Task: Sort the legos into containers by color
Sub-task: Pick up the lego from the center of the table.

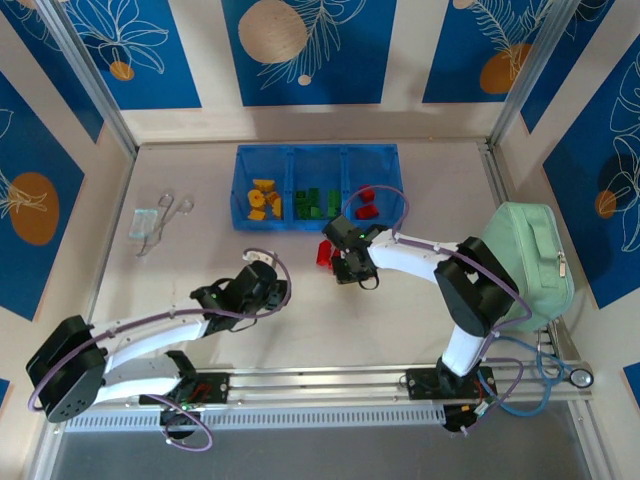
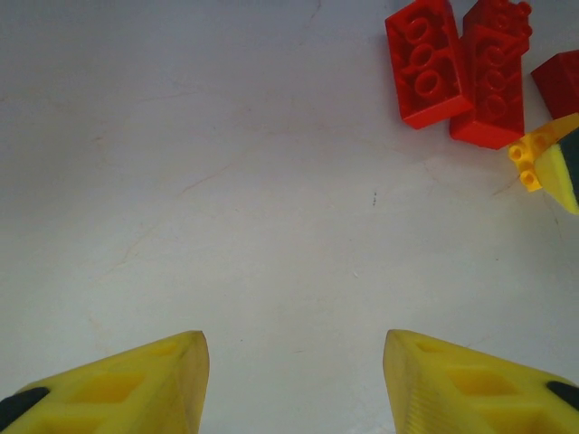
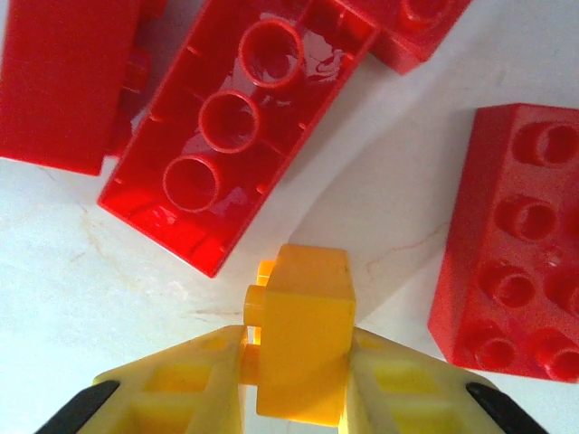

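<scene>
- Pale, faintly veined table (image 1: pixel 380 330), walled in by blue leaf-patterned panels (image 1: pixel 300 50).
- Right pincer (image 3: pixel 298 362): jaws closed tight on a small yellow-orange brick (image 3: pixel 303 303), gripped by its two sides. Whether the brick is clear of the table cannot be told.
- Loose red bricks (image 3: pixel 226 136) lie close around that brick on the table. One is upside down with its hollow tubes showing, one is stud-side up to the right, and another lies at upper left.
- Left pincer (image 2: pixel 294 362): jaws partly apart with nothing between them, over bare table. The red bricks lie off to the upper right in its wrist view.
- From above, both pincers sit mid-table, near the front wall of the blue tray (image 1: pixel 240 190).
- The tray's left compartment holds yellow-orange pieces (image 1: pixel 263 197), the middle one green pieces (image 1: pixel 312 203), and the right one red pieces (image 1: pixel 365 203).
- Mint-green pouch (image 1: pixel 525 260) lies at the table's right side, beside the right arm.
</scene>
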